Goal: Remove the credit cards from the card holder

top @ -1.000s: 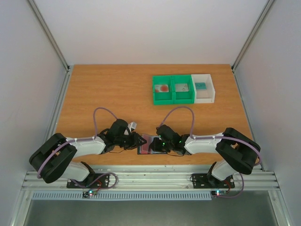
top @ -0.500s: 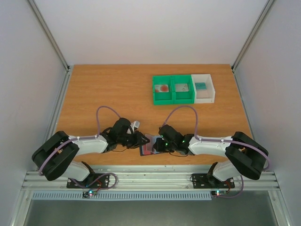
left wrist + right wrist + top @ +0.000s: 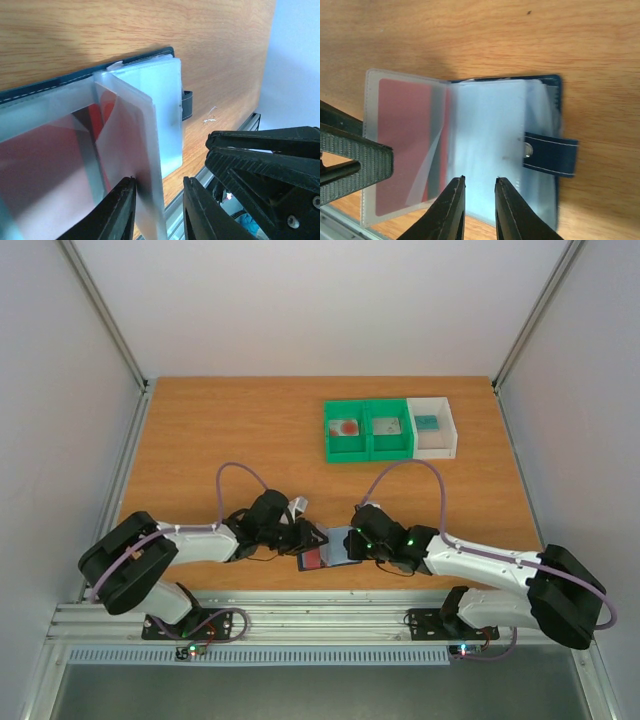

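Observation:
The navy card holder lies open on the wood near the front edge, between my two grippers. A red card sits in a clear sleeve on its left side and shows in the right wrist view. My left gripper straddles a raised clear sleeve page; its jaws are apart, one finger against the page. My right gripper sits over the pale sleeve stack, jaws narrowly apart and holding nothing. The holder's snap tab sticks out to the side.
Two green bins and a white bin stand at the back right, each with a small item inside. The metal rail runs just in front of the holder at the table's front edge. My right gripper body fills the left wrist view's lower right.
Both grippers and the holder have shifted to the right. The right arm has stretched out. A pale sleeve page now lies turned to the holder's right side.

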